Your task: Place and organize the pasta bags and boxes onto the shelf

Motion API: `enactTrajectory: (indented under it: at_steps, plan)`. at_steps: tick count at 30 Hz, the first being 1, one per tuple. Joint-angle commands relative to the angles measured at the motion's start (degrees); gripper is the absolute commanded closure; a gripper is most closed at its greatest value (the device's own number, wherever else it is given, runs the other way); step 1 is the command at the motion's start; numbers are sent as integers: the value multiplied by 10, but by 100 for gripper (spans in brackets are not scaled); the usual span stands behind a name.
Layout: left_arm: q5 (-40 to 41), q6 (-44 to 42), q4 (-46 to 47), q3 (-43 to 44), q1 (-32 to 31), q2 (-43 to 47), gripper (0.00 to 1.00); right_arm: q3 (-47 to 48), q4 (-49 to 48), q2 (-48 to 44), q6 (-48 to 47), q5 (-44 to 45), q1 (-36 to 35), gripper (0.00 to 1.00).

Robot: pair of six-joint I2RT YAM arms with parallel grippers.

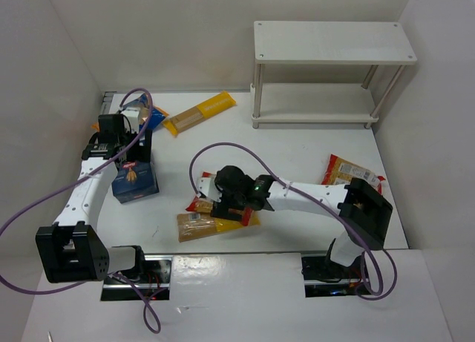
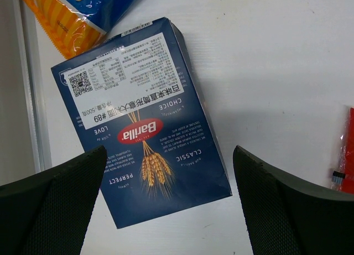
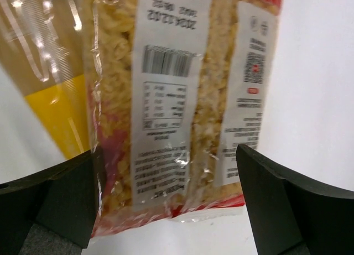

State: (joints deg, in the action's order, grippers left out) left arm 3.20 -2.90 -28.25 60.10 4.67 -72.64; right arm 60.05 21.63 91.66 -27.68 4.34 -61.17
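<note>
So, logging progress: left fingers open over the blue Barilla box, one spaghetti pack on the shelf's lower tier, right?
No: the top view shows that spaghetti pack lying on the table beside the shelf, not on it. The left fingers are open over the Barilla box.

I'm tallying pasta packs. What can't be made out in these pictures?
Clear bag: top view, right arm covers most; right wrist view, top edge cuts it.
Blue-orange bag: top view, left arm hides most; left wrist view, corner only.
Near spaghetti pack: top view, arm overlaps it.

Left arm high, right arm low; jaws wide apart.
</note>
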Motion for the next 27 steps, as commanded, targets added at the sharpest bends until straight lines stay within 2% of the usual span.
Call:
enactTrajectory:
  at_steps: [1, 7, 11, 17, 27]
  plan:
    - [5, -4, 16, -3, -3, 4, 0, 6, -76, 8, 13, 71, -4, 0]
    - [0, -4, 16, -3, -3, 4, 0, 23, -80, 54, 1, 110, -4, 0]
    - [0, -4, 16, -3, -3, 9, 0, 34, -39, 82, 1, 64, -4, 0]
    - [-6, -10, 16, -3, -3, 9, 0, 34, -45, 95, -5, 49, -4, 0]
    - [-6, -10, 16, -3, -3, 9, 0, 82, -40, 169, -21, -20, 85, 0]
